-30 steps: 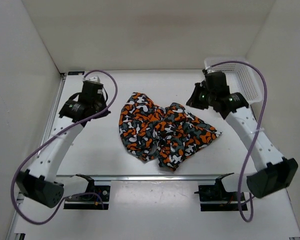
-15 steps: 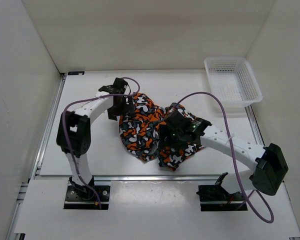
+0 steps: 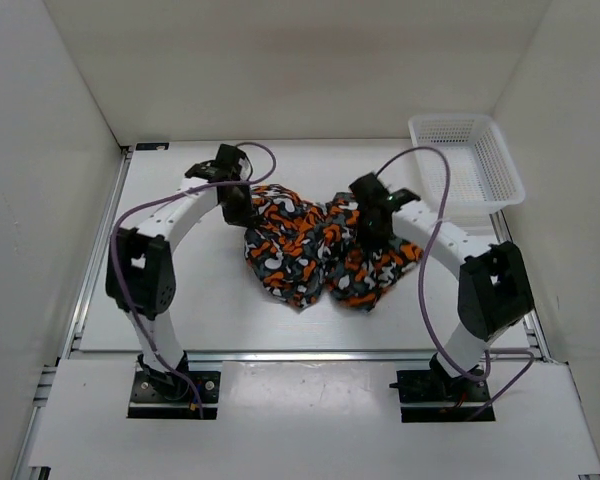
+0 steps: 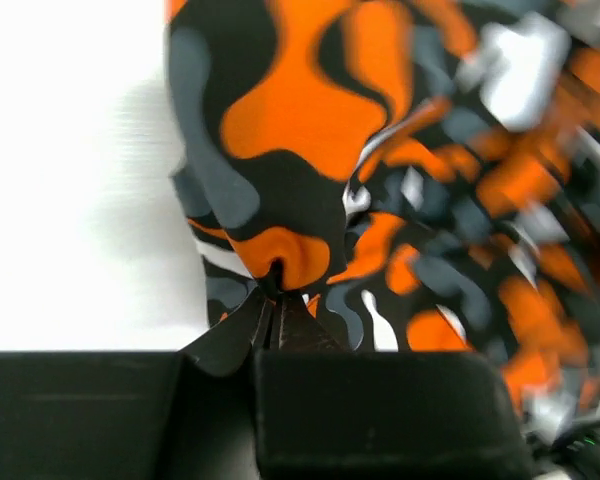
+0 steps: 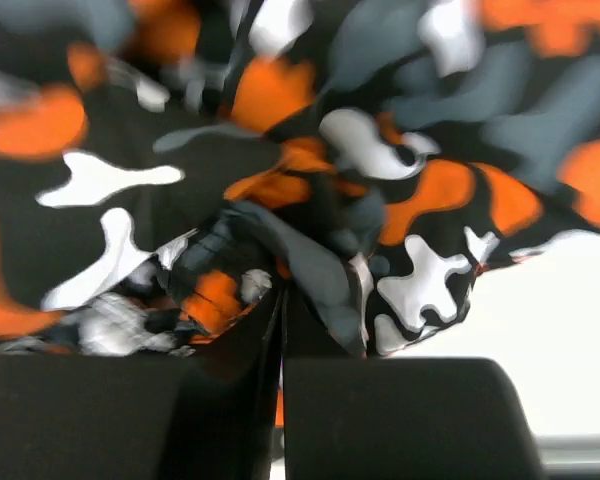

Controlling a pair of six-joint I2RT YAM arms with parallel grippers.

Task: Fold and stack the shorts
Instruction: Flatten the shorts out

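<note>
We see the shorts (image 3: pixel 302 252) bunched mid-frame on the white table (image 3: pixel 190 300). Our left gripper (image 4: pixel 276 300) is pinched tight on a fold at their upper-left edge, and our right gripper (image 5: pixel 282 305) is clamped on a gather at their upper-right side. We judge the fabric light, limp and quick to slump, so waistband corners or hems look best to hold. The white mesh basket (image 3: pixel 467 120), upper right, holds nothing we can see.
</note>
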